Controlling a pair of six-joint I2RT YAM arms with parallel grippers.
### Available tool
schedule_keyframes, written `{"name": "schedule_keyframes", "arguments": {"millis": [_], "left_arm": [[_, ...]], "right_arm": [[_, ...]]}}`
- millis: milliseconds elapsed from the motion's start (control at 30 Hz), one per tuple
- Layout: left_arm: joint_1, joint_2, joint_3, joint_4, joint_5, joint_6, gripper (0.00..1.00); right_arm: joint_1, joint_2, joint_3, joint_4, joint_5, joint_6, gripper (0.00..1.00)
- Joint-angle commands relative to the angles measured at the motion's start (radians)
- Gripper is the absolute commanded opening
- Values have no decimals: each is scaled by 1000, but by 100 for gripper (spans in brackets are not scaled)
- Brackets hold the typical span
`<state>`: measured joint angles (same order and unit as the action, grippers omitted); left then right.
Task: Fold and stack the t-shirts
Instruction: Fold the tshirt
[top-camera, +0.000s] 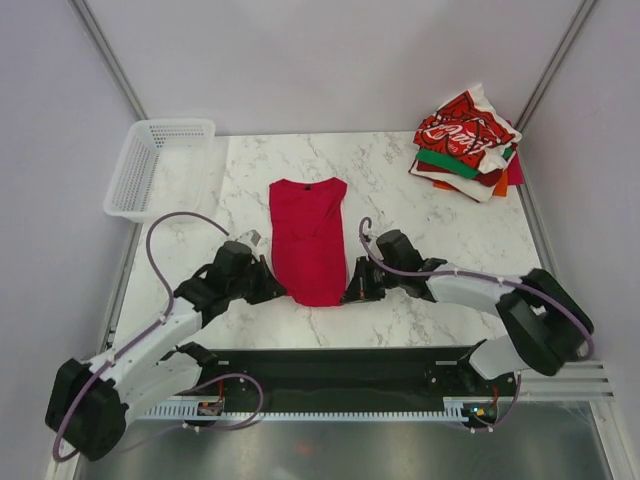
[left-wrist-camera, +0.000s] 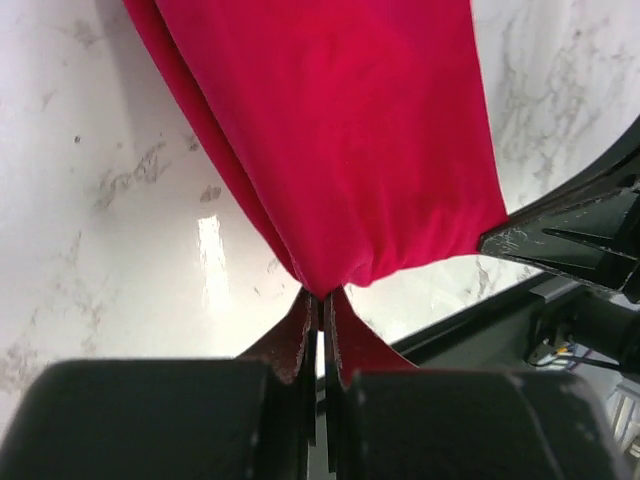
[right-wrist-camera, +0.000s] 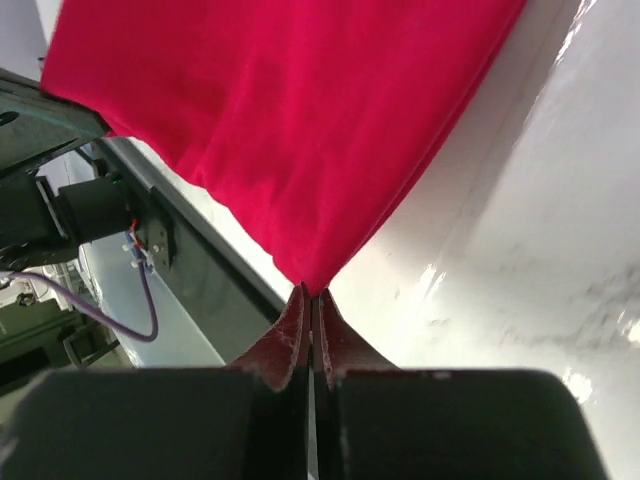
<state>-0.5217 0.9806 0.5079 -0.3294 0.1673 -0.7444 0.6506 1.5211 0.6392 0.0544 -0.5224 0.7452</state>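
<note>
A white marble-patterned tabletop (top-camera: 400, 190) carries a plain crimson-red cloth t-shirt (top-camera: 308, 240), folded into a long narrow strip. Beyond that shirt, well off to its right, sits a pile of folded t-shirts (top-camera: 468, 145), with a red one with white script on top. Beyond the shirt to its left, a white plastic mesh basket (top-camera: 160, 165) rests at the table's edge.

Top external: fixed, high behind the arm bases, tilted down over the whole table (top-camera: 420, 180), far edge at top.
Left wrist: very close, low by the near edge, sighting along the left gripper (left-wrist-camera: 318, 298).
Right wrist: likewise, along the right gripper (right-wrist-camera: 312, 292).
All three views share the near hem of the crimson t-shirt (top-camera: 308, 240).
</note>
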Motion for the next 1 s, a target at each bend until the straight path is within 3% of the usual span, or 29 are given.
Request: {"name": "schedule_keyframes", "arguments": {"millis": [0,133,233,267,533,967], "left_arm": [[-4,-155,-14,-185,11,-56,2],[-20,-267,32,-267,21,-79,2],[-20,-243,130,-267,21,-79,2],[-20,-231,183,-412,-100,-34,2],[-3,-7,484,-488,-278,75,2],[106,453,915,-493,-244,215,2]], "right_arm": [[37,-178,-27,-106,74,40,0],[57,-346,-9,-230,131,43,0],[55,-342,52,-286,176,-3,0],[55,-332,88,-306,179,-24,0],[17,-190,368,-421,309,-150,0],[-129,97,724,-456,214,-231,0]]}}
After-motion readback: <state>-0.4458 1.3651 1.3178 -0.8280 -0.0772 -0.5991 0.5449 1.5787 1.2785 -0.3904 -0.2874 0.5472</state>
